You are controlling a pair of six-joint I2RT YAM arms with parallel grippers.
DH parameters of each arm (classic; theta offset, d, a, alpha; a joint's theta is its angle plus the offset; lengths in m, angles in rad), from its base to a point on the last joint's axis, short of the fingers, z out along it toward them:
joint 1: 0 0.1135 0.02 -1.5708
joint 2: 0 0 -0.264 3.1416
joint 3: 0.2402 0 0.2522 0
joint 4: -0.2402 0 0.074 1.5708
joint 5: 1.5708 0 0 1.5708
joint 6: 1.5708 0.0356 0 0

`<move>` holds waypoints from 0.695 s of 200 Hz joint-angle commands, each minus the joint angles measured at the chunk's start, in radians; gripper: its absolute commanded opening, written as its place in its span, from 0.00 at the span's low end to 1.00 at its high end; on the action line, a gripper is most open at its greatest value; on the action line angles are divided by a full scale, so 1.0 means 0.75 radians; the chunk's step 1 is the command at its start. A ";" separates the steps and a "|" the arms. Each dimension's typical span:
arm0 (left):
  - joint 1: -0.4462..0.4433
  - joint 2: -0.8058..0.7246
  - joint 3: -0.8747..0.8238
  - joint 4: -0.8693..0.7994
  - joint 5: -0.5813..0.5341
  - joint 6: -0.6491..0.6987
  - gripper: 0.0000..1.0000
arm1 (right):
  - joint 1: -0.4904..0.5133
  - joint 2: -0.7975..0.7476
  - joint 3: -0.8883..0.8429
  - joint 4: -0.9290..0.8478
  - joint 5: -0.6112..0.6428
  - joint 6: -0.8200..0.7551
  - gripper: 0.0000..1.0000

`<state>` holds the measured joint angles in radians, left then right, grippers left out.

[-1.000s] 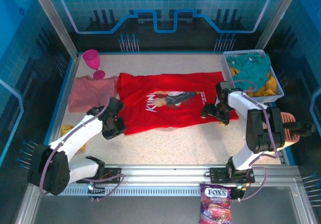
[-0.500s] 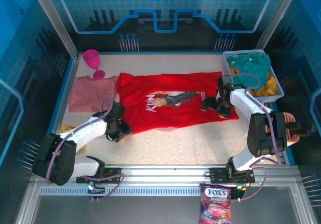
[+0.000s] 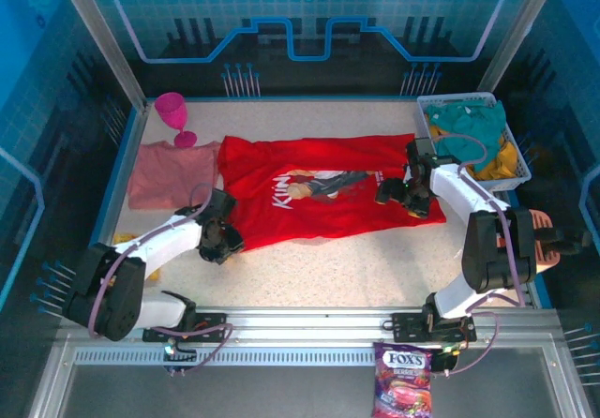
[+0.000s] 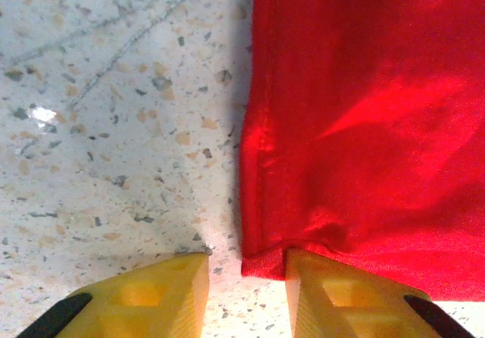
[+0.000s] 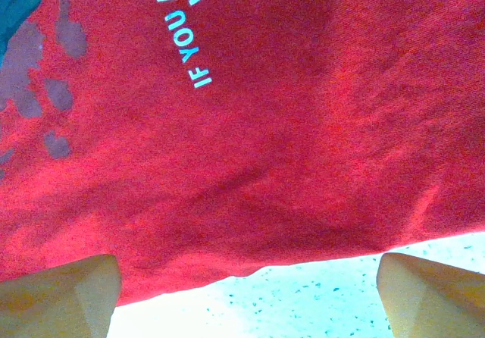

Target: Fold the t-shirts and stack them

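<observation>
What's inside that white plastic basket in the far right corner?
Crumpled teal cloth and mustard-yellow cloth lie in the white plastic basket; anything beneath them is hidden.

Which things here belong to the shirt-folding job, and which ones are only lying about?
For the job:
red t-shirt
salmon-pink t-shirt

Lying about:
pink goblet
candy bag on the front ledge
basket of teal and yellow clothes, perhaps for later
</observation>
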<state>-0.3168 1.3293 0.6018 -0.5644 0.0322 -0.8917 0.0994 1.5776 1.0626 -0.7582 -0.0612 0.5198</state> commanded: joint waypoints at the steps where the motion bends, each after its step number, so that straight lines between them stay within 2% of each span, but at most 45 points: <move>1: -0.005 0.061 0.038 0.282 -0.015 0.015 0.34 | 0.005 0.009 0.016 -0.004 -0.030 -0.002 0.88; 47: -0.001 0.004 0.044 0.257 -0.014 0.009 0.35 | -0.001 0.003 0.013 -0.004 -0.036 -0.010 0.87; 93: 0.009 -0.004 0.047 0.258 -0.027 0.014 0.27 | -0.004 0.002 0.007 0.007 -0.053 -0.004 0.87; 139: 0.015 0.025 0.055 0.248 -0.029 0.035 0.25 | -0.005 0.009 -0.005 0.010 -0.055 -0.011 0.87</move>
<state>-0.3149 1.3293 0.6205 -0.3969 0.0265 -0.8879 0.0990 1.5776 1.0622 -0.7471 -0.0872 0.5194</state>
